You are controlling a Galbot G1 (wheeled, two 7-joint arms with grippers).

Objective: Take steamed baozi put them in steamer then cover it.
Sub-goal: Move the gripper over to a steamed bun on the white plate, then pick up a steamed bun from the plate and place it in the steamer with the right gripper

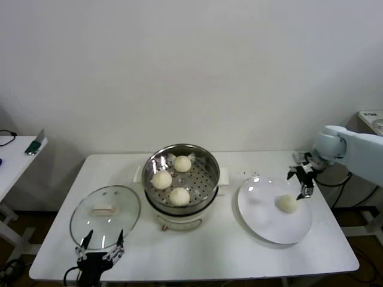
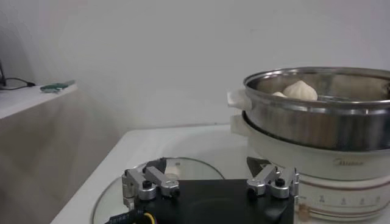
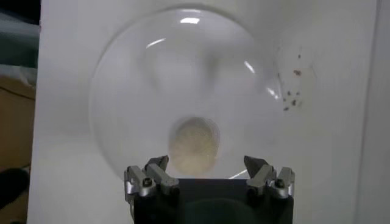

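Four steamed baozi, pleated cream-white domes with a matte dough surface. Three sit in the steamer [image 1: 206, 164], a round polished stainless basket with a perforated floor on a cream cooker base at table centre: one baozi [image 1: 182, 163] at 12 o'clock, one [image 1: 161, 180] at 9 o'clock, one [image 1: 179, 195] at 6 o'clock. The fourth baozi [image 1: 288, 204] lies on a flat glossy white plate [image 1: 263, 221] at 3 o'clock of the steamer. The right gripper [image 1: 304, 181] hovers just above it, fingers spread, gripping nothing. The cover [image 1: 105, 216], clear glass with metal rim and cream oblong handle, lies flat at 8 o'clock. The left gripper [image 1: 100, 252] waits at its near edge, fingers spread, empty.
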